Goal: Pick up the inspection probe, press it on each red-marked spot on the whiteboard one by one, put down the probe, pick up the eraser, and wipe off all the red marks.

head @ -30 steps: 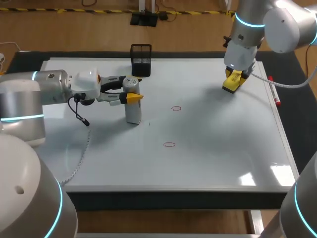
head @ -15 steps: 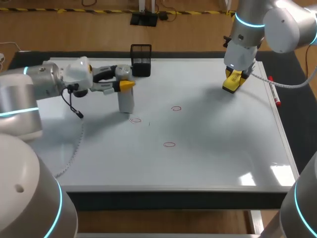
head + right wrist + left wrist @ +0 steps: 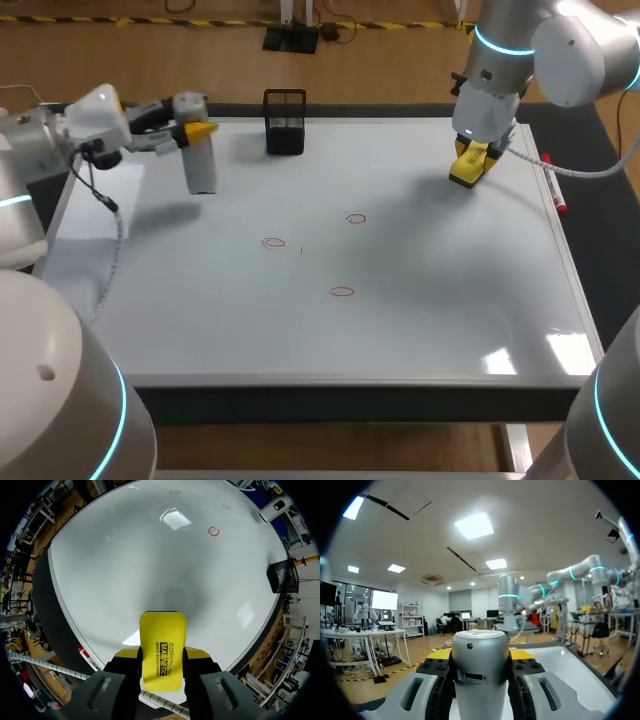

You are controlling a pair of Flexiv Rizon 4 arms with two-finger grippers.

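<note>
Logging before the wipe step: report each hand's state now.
Left hand: closed, holding the probe.
Right hand: closed, holding the yellow eraser.

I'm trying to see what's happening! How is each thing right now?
Probe: upright, gripped by the left jaws, lifted off the whiteboard.
Eraser: gripped by the right jaws.
Left jaws: shut on the probe.
Right jaws: shut on the eraser.
Red marks: three, none wiped.
Whiteboard: lying flat.
Basket: standing upright.
Marker: lying along the whiteboard's right edge.
</note>
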